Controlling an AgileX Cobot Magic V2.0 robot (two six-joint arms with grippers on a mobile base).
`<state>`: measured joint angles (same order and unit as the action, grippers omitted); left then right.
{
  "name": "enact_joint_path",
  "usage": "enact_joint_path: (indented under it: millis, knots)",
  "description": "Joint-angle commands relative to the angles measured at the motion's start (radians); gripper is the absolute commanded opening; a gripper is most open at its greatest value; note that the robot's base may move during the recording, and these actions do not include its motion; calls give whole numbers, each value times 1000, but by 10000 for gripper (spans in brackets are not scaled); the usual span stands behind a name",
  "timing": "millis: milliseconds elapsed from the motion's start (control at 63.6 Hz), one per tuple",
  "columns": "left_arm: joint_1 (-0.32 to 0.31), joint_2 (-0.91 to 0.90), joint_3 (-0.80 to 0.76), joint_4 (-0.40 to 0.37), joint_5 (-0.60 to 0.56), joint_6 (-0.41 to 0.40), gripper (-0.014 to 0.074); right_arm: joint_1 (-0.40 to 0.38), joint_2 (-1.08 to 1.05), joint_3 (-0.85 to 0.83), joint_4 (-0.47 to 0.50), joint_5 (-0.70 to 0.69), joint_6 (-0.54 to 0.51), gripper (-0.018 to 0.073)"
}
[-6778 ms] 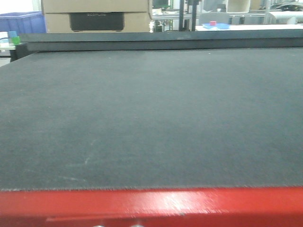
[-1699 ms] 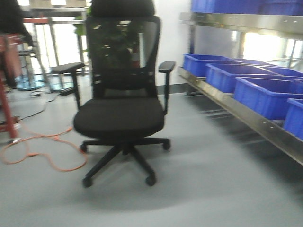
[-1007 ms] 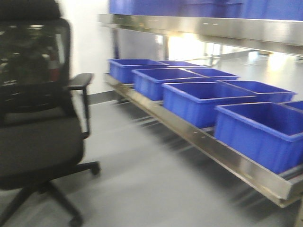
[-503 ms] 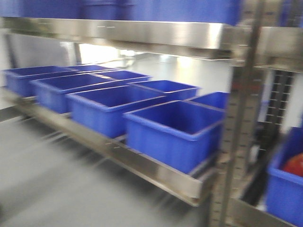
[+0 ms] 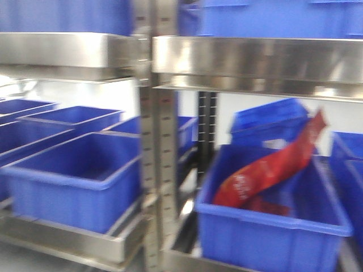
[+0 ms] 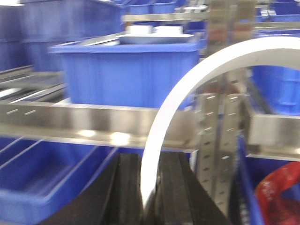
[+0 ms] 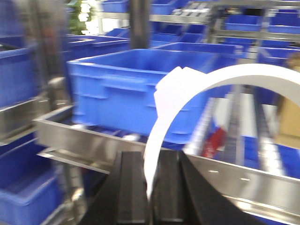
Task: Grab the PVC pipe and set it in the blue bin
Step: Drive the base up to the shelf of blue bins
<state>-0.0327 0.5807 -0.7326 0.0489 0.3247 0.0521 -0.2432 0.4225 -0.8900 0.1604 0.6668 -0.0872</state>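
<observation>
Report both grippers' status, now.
Left gripper: closed, holding a white PVC pipe arc.
Right gripper: closed, holding a second PVC pipe arc.

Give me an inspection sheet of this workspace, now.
Surface: steel shelf rack, picture blurred.
Job's things: PVC pipe in the left end effector; second PVC pipe in the right end effector; blue bins on the rack.
Clutter: red bag lying in another blue bin.
End effectors: both shut on their pipes.
Cables: nothing seen.
Surroundings: more blue bins on further shelves.
</observation>
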Motion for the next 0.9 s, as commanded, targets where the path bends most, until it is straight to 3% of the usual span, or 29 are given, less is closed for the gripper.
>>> enact_joint_path:
  millis: [0, 881]
  knots:
    - [0, -5, 0, -2, -28, -5, -111, -3, -4, -5, 1, -25, -7, -168]
    - [0, -5, 0, -2, -28, -5, -111, -3, -4, -5, 1, -25, -7, -168]
